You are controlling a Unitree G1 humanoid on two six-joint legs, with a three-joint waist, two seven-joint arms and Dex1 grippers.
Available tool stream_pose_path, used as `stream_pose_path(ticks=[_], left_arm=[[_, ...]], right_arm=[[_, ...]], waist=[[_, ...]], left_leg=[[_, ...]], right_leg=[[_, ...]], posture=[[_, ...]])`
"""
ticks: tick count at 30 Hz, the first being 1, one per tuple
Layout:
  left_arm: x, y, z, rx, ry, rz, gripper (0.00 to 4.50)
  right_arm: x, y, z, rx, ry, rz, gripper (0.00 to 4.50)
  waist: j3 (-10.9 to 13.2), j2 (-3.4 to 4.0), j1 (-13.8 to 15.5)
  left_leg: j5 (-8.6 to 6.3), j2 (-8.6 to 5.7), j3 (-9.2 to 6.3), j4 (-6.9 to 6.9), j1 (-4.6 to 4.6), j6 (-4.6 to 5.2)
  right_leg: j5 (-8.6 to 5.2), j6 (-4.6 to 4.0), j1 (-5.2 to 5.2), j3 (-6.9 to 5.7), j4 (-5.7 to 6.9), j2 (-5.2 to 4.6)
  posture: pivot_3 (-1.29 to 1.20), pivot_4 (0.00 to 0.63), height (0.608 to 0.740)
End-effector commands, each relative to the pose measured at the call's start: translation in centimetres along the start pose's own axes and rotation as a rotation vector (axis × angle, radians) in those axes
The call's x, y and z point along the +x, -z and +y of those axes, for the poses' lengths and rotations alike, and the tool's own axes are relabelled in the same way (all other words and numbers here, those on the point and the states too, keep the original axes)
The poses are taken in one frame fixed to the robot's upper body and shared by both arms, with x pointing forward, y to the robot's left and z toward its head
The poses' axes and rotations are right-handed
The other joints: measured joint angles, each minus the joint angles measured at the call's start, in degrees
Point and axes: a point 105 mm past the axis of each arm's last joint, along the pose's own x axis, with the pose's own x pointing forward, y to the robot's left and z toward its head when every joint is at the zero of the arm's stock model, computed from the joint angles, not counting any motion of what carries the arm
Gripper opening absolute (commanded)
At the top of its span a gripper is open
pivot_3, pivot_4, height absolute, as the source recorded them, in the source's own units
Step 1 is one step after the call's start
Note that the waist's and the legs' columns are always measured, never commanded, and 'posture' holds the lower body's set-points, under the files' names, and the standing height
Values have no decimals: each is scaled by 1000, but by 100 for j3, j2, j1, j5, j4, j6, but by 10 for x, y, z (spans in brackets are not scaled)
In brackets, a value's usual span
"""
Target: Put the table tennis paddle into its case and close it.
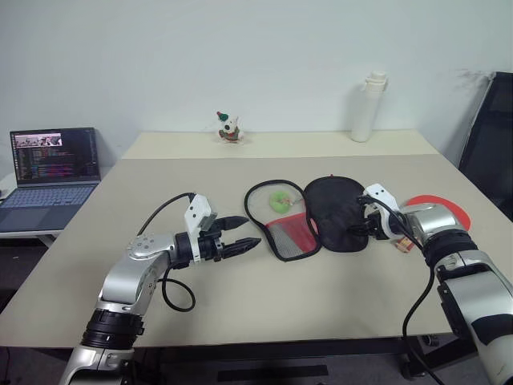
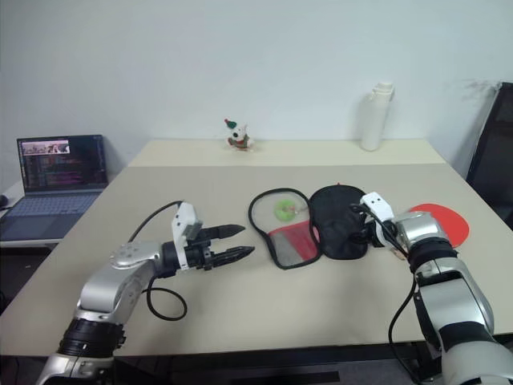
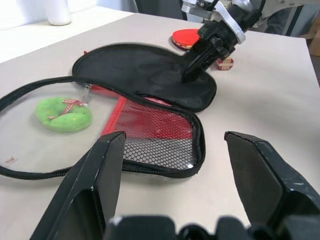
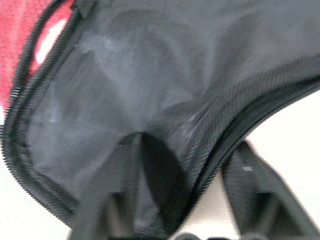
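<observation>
The case lies open in the middle of the table, its black flap folded to the right and its red mesh half to the left. The table tennis paddle lies red face up at the right, behind my right arm, with its handle pointing toward the case. My right gripper sits at the flap's right edge. In the right wrist view its fingers stand apart with the zipper rim between them. My left gripper hovers open just left of the case, holding nothing.
A small green ring lies inside the case's zipper loop. At the table's far edge stand a white bottle and a small toy figure. A laptop is on a side table at the left, and a black chair at the right.
</observation>
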Motion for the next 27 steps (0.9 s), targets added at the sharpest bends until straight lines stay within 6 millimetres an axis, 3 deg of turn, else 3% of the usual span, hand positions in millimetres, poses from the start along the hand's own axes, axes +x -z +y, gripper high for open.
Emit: stream_pose_path(ticks=[1,3,5,9,16,24,27], left_arm=[[4,-11,-1,34,20,-28,3445],[6,-10,-1,33,25,-30,3445],[8,-10,-1,33,32,-33,3445],[15,-11,-2,34,55,-43,3445],[22,-12,0,43,87,-43,3445],[31,-14,5,55,117,-44,3445],[32,-15,6,59,118,-47,3445]], right_arm=[[-28,-35,-29,-165,172,-126,3675],[-37,-42,-37,-174,219,-161,4369],[-46,-42,-41,-137,249,-194,4369],[-59,-18,-40,-15,323,-228,4369],[-87,33,-45,359,805,-310,4369],[-78,45,-25,546,921,-324,4369],[-63,52,-19,598,916,-296,4369]], waist=[[1,1,-1],[2,2,1],[2,2,1],[1,0,18],[2,2,13],[2,3,-15],[2,2,-10]], left_leg=[[0,0,1,0,0,0],[0,0,2,0,0,0],[0,0,3,-1,0,0],[0,3,-3,0,-1,0],[2,1,-10,3,2,-3],[1,1,6,3,17,-2],[1,1,9,1,11,-2]], right_leg=[[-1,1,0,0,0,0],[-2,4,-1,1,-1,0],[-3,4,-1,2,-1,0],[-3,5,5,-5,-1,0],[-11,18,-5,14,22,-2],[-11,21,-5,65,22,10],[-12,22,-10,70,20,9]], posture=[[0,150,740],[0,150,740],[0,150,740],[0,150,740],[0,150,740],[0,150,740],[0,150,740]])
